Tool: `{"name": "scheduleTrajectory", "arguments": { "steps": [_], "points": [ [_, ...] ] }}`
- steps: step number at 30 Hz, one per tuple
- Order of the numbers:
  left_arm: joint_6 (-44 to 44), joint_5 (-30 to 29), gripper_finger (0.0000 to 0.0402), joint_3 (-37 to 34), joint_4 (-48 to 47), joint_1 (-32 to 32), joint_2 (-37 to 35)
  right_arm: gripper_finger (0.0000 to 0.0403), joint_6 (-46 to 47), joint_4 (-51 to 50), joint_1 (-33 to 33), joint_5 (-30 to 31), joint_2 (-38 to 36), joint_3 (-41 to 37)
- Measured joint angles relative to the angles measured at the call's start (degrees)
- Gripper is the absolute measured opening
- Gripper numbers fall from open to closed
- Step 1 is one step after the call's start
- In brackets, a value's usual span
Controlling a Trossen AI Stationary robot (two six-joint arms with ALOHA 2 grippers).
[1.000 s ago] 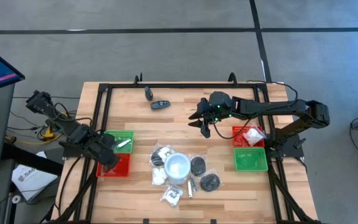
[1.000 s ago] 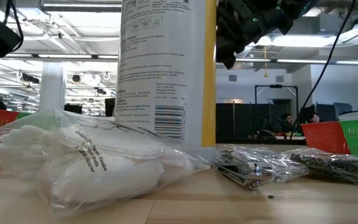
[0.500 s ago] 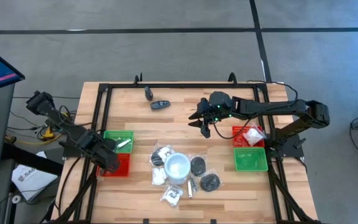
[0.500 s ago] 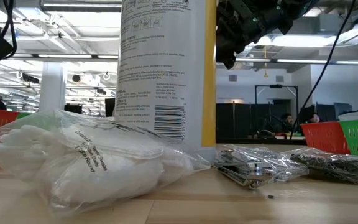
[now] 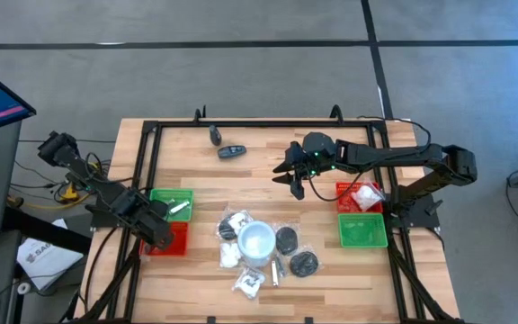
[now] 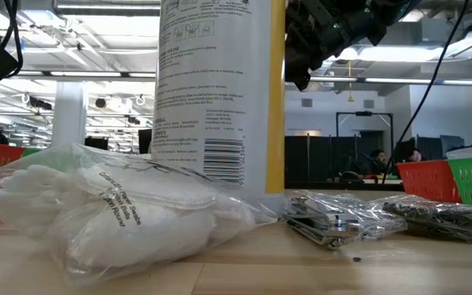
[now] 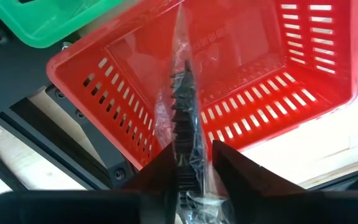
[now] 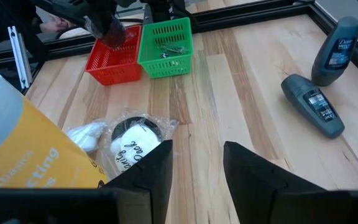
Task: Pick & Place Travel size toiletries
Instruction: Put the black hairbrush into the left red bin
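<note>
Left arm has edged to the front — its fingers pinch a wrapped comb, seemingly; right fingers part-open, empty.

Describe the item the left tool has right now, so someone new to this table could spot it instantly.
Find the red tray beside the green tray at the table's left edge. Directly above it hangs the left tool, pinching a black comb in a clear wrapper. Unlike the round discs and white packets at the table's middle, it is long, thin and toothed, and held off the table.
</note>
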Motion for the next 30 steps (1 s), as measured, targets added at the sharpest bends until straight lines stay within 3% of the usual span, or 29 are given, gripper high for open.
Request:
{"name": "scheduleTrajectory", "arguments": {
  "steps": [15,30],
  "points": [
    [0.1,-2.3,0.0161,0.0,-0.1,0.0,0.0,0.0138,0.1,0.2,0.0,0.0,0.0,0.0],
    [2.8,-4.0,0.0167,0.0,-0.3,0.0,0.0,0.0135,0.1,0.3,0.1,0.0,0.0,0.0]
  ]
}}
